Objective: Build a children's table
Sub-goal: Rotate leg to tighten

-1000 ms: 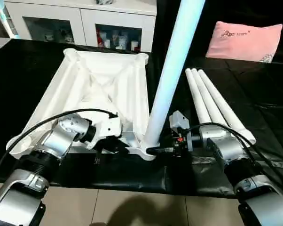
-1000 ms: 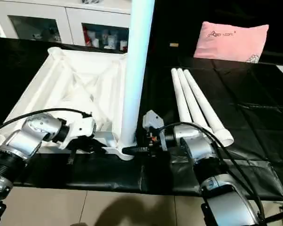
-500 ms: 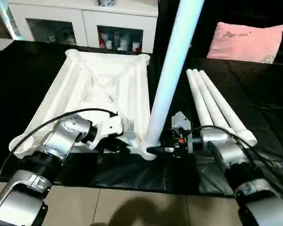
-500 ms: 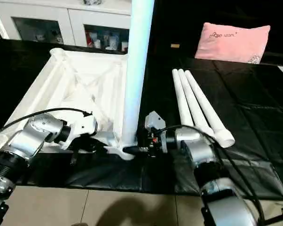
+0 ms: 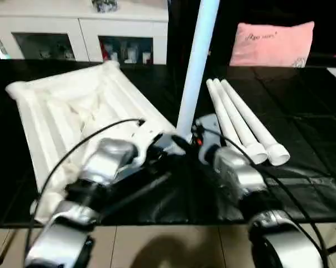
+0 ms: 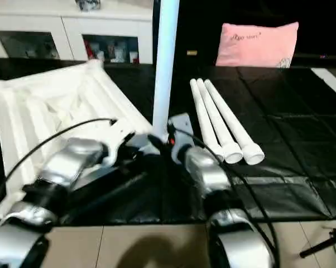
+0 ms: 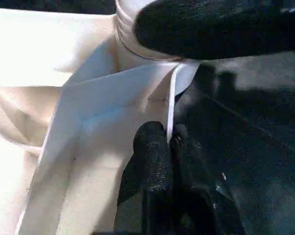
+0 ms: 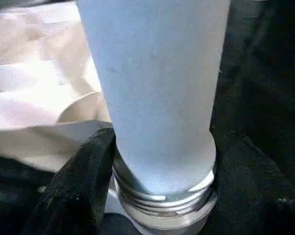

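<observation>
The table top (image 5: 73,111) now lies turned on the black worktop (image 5: 302,128) — a second ago its long sides ran away from the robot, with the socket corner at the near edge; now it sits skewed, its far corner swung toward the worktop's left edge, ribbed underside still up. Part of that is the head camera shifting, since the pink pillow (image 5: 271,43) and white cabinet (image 5: 78,39) have moved in the picture too, but the top has turned against the three spare legs (image 5: 240,120), which lie side by side as before toward the worktop's right side.

The upright leg (image 5: 196,67) still stands in the corner socket (image 8: 162,205), its threaded collar showing just above the socket mouth, so it looks not fully screwed home.

The left gripper (image 7: 168,139) has its two fingers pressed together on the thin raised rim of the top beside that socket, pinching it. The right gripper (image 8: 152,161) clasps the base of the upright leg; one black finger (image 8: 84,176) lies against the collar.

The turn of the top suggests the leg is being twisted in while the rim is held — one leg going in, three to go.
</observation>
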Robot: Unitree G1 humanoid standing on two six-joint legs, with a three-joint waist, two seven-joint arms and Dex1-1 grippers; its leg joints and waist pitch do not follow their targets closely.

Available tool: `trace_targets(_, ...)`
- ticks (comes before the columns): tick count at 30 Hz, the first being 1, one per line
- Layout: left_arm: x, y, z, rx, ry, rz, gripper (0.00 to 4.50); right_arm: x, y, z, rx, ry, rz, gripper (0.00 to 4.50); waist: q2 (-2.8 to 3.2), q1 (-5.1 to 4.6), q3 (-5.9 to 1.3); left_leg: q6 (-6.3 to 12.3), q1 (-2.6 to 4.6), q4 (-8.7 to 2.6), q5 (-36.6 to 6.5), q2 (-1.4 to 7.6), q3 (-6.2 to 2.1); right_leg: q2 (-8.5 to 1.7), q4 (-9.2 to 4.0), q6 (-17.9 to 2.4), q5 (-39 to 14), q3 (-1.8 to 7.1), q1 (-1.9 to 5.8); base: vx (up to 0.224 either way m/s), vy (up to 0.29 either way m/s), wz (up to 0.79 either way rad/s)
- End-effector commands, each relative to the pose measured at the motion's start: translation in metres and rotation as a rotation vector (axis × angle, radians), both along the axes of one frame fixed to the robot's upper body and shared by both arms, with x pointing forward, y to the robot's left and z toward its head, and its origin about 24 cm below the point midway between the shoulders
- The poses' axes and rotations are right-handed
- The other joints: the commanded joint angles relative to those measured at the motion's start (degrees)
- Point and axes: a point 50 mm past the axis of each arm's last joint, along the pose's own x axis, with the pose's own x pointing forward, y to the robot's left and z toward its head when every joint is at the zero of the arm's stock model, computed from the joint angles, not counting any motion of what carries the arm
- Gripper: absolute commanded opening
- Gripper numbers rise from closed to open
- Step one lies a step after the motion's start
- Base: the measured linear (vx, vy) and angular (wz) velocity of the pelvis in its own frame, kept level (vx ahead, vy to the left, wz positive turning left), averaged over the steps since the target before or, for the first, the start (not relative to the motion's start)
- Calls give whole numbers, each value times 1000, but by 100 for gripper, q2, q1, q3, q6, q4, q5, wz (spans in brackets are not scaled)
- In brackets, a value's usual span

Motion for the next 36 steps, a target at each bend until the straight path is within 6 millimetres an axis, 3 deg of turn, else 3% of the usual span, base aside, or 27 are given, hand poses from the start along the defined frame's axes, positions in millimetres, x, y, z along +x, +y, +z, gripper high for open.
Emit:
trace_targets(1,5,-26,16,-64,-76,-33,0,-20,48,-11,32,59,193,307,42,38,-333,195,-148,-366,-671,-50,69,-359,-487,-999,-1222,260,356,0,0,0)
trace_targets(2,5,-22,16,-37,-85,-39,0,-19,41,-11,24,49,186,342,42,41,-343,235,-159,-361,-606,-48,71,-362,-464,-1051,-993,264,368,0,0,0)
trace_targets(4,5,-15,15,-18,-95,-53,0,-18,31,-12,-1,19,177,344,29,44,-351,299,-153,-360,-509,-48,79,-361,-442,-1144,-695,266,379,0,0,0)
trace_targets(10,3,5,12,15,-105,-117,0,-14,-9,-5,-21,-112,114,392,17,51,-338,379,-162,-369,-555,-43,90,-380,-468,-1130,-791,270,394,0,0,0)
trace_targets(11,2,8,11,16,-106,-135,0,-15,-13,-4,-14,-127,122,410,-9,44,-346,413,-171,-366,-493,-45,90,-371,-458,-1131,-719,271,407,0,0,0)
trace_targets(13,1,13,10,20,-99,-151,0,-16,-21,-1,-9,-145,143,422,-4,47,-364,487,-175,-351,-336,-39,90,-370,-421,-1188,-425,275,412,0,0,0)
trace_targets(17,-6,29,7,42,-82,-264,0,-24,-41,7,14,-189,275,447,-13,57,-388,690,-202,-311,-117,-36,103,-358,-353,-1337,152,278,406,0,0,0)
trace_targets(18,-6,29,7,42,-82,-264,0,-24,-41,7,14,-189,275,447,-21,51,-375,709,-202,-319,-166,-30,103,-358,-359,-1367,93,269,398,0,0,0)
trace_targets(20,-16,43,6,54,-37,-405,0,-30,-55,13,-7,-189,454,447,-37,65,-367,725,-202,-320,-281,-29,102,-370,-378,-1351,-118,267,409,0,0,0)
trace_targets(27,-24,57,11,83,14,-572,0,-35,-64,20,-53,-158,671,447,-42,113,-361,651,-169,-324,-278,11,116,-381,-356,-1422,-158,271,372,0,0,0)
trace_targets(36,-38,55,11,107,71,-784,0,-35,-52,22,-151,-163,880,447,-58,244,-361,510,-151,-319,-286,32,137,-391,-320,-1424,-169,273,351,0,0,0)
